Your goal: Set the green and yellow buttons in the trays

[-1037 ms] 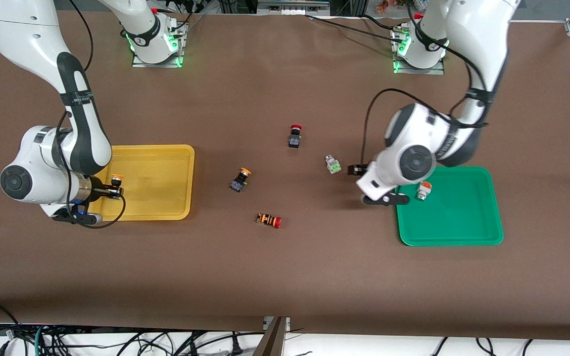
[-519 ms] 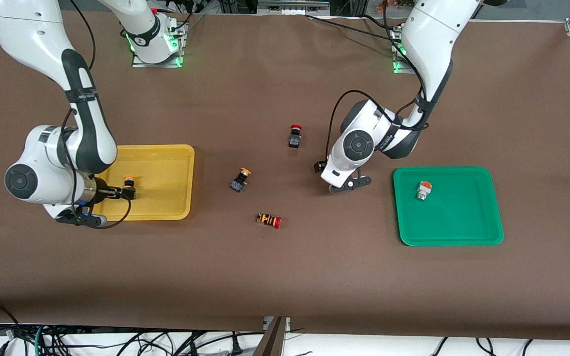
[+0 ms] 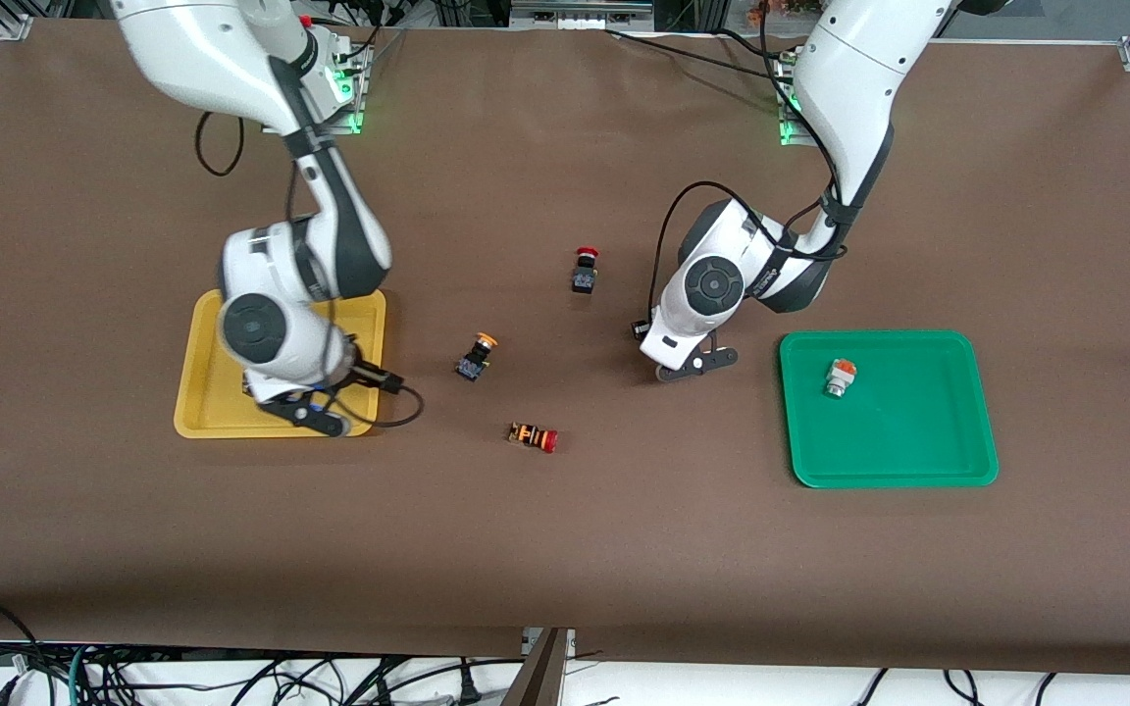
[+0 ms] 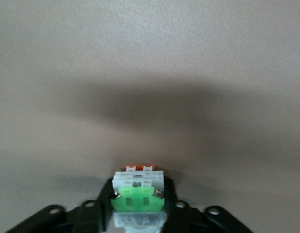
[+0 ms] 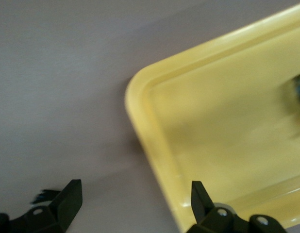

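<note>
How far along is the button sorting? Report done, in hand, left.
Done: the orange-faced button lies in the green tray; a blurred dark thing, perhaps a button, lies in the yellow tray, whose corner the open right gripper is over. In hand: left gripper shut on the green-faced button. Left: traying it, then the yellow-capped button on the table.

Table (image 3: 565, 549): brown surface, carrying two trays and several loose buttons.
Yellow tray (image 3: 194, 365): flat on the table toward the right arm's end, partly covered by the right arm.
Green tray (image 3: 918, 446): flat on the table toward the left arm's end.
Yellow-capped button (image 3: 476, 356): on the bare table between the trays, closer to the yellow tray.
Red-capped black button (image 3: 584, 271): on its side, farther from the front camera than the yellow-capped one.
Red-capped striped button (image 3: 534, 436): on its side, nearest the front camera of the three.
</note>
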You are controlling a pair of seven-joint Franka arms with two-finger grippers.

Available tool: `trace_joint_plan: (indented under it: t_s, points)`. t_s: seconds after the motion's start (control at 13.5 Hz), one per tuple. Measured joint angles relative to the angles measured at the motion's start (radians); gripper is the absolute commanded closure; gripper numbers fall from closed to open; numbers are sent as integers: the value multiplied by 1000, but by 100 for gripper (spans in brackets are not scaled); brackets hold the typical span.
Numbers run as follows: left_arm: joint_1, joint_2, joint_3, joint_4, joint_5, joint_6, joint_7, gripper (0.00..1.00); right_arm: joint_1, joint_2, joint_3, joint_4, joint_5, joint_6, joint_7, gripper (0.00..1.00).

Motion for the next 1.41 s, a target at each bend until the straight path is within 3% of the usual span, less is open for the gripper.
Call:
trace_joint_plan:
  t_s: [0.22, 0.59, 0.96, 1.04, 1.26, 1.33, 1.41]
  points:
    - [17, -24, 12, 24, 0, -68, 31, 100, 108, 49, 1, 15, 5, 78, 258, 1]
    - [218, -114, 23, 213, 1, -495, 353, 99, 173, 117, 2, 16, 97, 233, 442, 1]
    - [432, -93, 28, 230, 44, -523, 871, 97, 193, 166, 2, 17, 106, 264, 497, 7]
    - [459, -81, 28, 230, 98, -510, 968, 97, 195, 172, 2, 17, 107, 264, 500, 14]
    - [508, -24, 27, 225, 256, -399, 1194, 95, 196, 177, 2, 18, 107, 265, 502, 72]
    - [523, 0, 27, 223, 269, -355, 1251, 88, 197, 174, 2, 21, 107, 265, 501, 90]
    - [537, 23, 27, 220, 272, -314, 1302, 77, 197, 171, 2, 22, 107, 263, 501, 100]
